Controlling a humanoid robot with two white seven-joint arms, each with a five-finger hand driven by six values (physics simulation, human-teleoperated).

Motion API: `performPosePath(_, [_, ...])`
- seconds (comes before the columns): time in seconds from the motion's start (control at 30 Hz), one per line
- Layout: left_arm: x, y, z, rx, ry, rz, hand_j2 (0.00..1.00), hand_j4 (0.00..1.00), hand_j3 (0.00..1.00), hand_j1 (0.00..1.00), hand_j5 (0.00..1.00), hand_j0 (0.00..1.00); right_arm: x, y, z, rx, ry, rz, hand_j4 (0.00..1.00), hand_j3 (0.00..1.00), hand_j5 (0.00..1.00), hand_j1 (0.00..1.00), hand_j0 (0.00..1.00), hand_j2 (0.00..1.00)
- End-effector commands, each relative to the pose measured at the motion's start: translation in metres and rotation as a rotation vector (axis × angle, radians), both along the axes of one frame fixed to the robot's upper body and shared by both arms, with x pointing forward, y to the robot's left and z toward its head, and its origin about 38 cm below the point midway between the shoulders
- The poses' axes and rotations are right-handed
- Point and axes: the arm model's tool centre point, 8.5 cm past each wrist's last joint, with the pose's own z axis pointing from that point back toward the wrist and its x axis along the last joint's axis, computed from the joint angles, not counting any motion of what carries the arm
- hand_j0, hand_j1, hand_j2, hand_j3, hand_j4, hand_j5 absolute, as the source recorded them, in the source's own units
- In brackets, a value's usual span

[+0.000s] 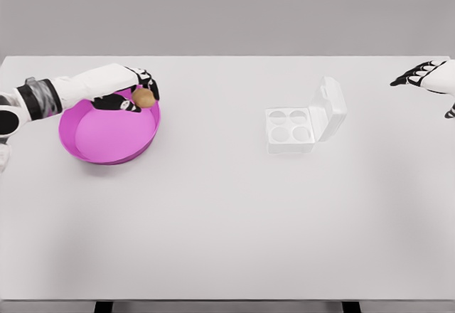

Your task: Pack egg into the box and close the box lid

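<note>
From the head view, the white table (227,220) runs almost edge to edge, and its whole near half lies bare, with a wide open stretch between the pink bowl (106,139) at the far left and the white box (302,122) right of the middle. The left hand (135,92) reaches in over the bowl's far rim, its fingers curled around the brown egg (143,97), which sits just above that rim. The rest of the bowl shows only its pink floor. The box stands with its lid tipped up, four round cups showing, none filled. The right hand (426,78) hovers at the far right edge, fingers spread, holding nothing.
</note>
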Motion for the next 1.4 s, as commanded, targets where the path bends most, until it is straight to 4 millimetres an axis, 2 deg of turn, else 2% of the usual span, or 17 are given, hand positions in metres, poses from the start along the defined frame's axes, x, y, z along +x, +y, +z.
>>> performPosePath(0.0, [0.001, -0.008, -0.001, -0.025, 0.003, -0.009, 0.35, 0.35, 0.35, 0.35, 0.35, 0.35, 0.0, 0.0, 0.001, 0.006, -0.003, -0.003, 1.0, 1.0, 1.0, 1.0, 1.0, 1.0])
performPosePath(0.17, [0.001, -0.028, 0.006, -0.049, -0.02, -0.047, 0.35, 0.35, 0.35, 0.35, 0.35, 0.35, 0.0, 0.001, 0.001, 0.006, -0.003, 0.0, 1.0, 1.0, 1.0, 1.0, 1.0, 1.0])
performPosePath(0.57, [0.001, -0.06, 0.002, -0.097, -0.017, -0.094, 0.32, 0.32, 0.32, 0.32, 0.32, 0.32, 0.0, 0.0, 0.001, 0.005, -0.003, -0.002, 1.0, 1.0, 1.0, 1.0, 1.0, 1.0])
performPosePath(0.8, [0.0, -0.089, 0.0, -0.144, -0.014, -0.136, 0.32, 0.32, 0.32, 0.32, 0.32, 0.32, -0.002, -0.004, 0.003, 0.003, -0.005, -0.008, 1.0, 1.0, 1.0, 1.0, 1.0, 1.0])
performPosePath(0.9, [0.001, -0.096, 0.003, -0.15, -0.021, -0.147, 0.32, 0.32, 0.32, 0.32, 0.32, 0.32, -0.001, -0.005, 0.004, 0.004, -0.009, -0.012, 1.0, 1.0, 1.0, 1.0, 1.0, 1.0])
performPosePath(1.23, [-0.002, -0.142, 0.001, -0.221, -0.008, -0.209, 0.32, 0.32, 0.32, 0.32, 0.32, 0.32, -0.003, -0.008, 0.005, 0.003, -0.011, -0.017, 1.0, 1.0, 1.0, 1.0, 1.0, 1.0])
performPosePath(1.37, [-0.004, -0.151, -0.001, -0.225, -0.001, -0.226, 0.32, 0.32, 0.32, 0.32, 0.32, 0.32, -0.003, -0.008, 0.005, 0.003, -0.011, -0.019, 1.0, 1.0, 1.0, 1.0, 1.0, 1.0])
